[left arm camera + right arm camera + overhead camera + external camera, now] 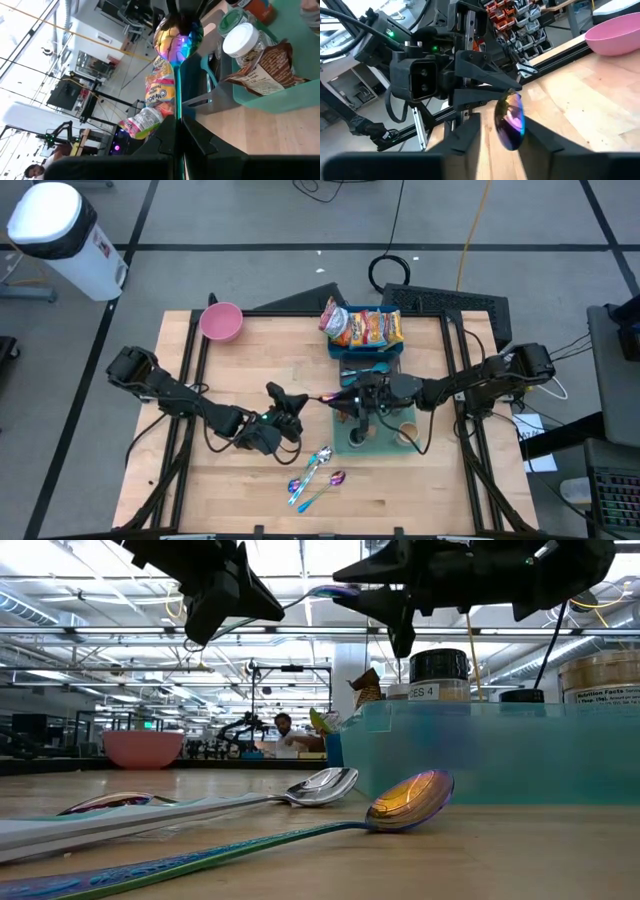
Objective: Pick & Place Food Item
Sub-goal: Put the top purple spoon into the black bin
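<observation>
3 iridescent spoons were in sight: 2 lay side by side on the wooden table (250,370) near its front edge, spoon one (318,465) and spoon two (326,484), and a third spoon (176,45) was held up in the air by its handle. There was 1 pink bowl (221,321) at the back-left corner, 1 teal tray (372,442) right of centre, and 1 teal bin (366,352) behind it holding several snack packets (362,326); jars stood in the tray, their count unclear. The left gripper (292,406) reached in from the left over mid-table, its fingers clamped tight on the raised spoon's handle, the bowl end pointing toward the right arm. The right gripper (352,394) stretched in from the right above the tray's left edge, and its 2 fingers (465,137) flanked the spoon's bowl with small gaps on each side, not visibly touching it. Beyond the table lay a grey tiled floor with a white bin (62,232); the level view showed a large lit workshop with 1 person seated far back.
</observation>
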Controlling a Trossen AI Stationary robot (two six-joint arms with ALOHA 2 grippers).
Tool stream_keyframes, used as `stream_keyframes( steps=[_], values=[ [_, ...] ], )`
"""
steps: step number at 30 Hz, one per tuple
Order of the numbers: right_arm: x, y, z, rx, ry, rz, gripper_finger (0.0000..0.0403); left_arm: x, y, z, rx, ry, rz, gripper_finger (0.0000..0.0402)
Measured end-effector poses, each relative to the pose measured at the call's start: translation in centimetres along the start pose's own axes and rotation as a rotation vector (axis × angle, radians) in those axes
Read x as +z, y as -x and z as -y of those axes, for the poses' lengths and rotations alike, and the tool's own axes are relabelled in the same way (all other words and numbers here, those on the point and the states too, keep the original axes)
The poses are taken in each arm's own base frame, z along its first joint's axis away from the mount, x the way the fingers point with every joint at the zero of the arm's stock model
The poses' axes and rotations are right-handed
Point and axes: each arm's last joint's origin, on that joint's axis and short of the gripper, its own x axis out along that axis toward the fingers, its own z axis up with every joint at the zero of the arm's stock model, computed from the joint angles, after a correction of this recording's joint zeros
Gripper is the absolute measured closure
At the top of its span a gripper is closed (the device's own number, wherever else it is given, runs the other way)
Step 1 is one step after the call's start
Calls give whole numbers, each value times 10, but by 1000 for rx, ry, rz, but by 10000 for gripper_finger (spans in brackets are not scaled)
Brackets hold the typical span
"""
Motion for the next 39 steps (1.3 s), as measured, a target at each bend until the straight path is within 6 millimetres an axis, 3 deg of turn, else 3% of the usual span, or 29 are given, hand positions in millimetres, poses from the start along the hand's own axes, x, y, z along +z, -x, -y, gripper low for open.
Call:
stream_keyframes(
  steps=[5, 8, 11, 15, 20, 25, 32, 39],
  values=[
    [-1, 0, 1, 1, 55, -11, 383, 0, 0, 0, -12, 13, 6, 392],
    [-2, 0, 0, 9, 94, -25, 394, 1, 0, 2, -72, 67, 34, 374],
    [2, 3, 0, 5, 144, -28, 400, 2, 0, 2, -101, 182, 47, 325],
    [22, 16, 3, -45, 206, -28, 401, 1, 0, 2, -81, 314, 30, 240],
    [51, 50, 13, -248, 232, -60, 402, 1, 0, 3, -125, 354, 36, 148],
    [62, 90, 14, -402, 217, -79, 402, 0, 0, 6, -191, 377, 40, 98],
    [49, 134, 17, -432, 111, -118, 402, -2, -6, 3, -201, 395, 28, 79],
    [12, 138, 42, -372, -39, -263, 402, -6, -17, -2, -213, 460, 7, 91]
  ],
)
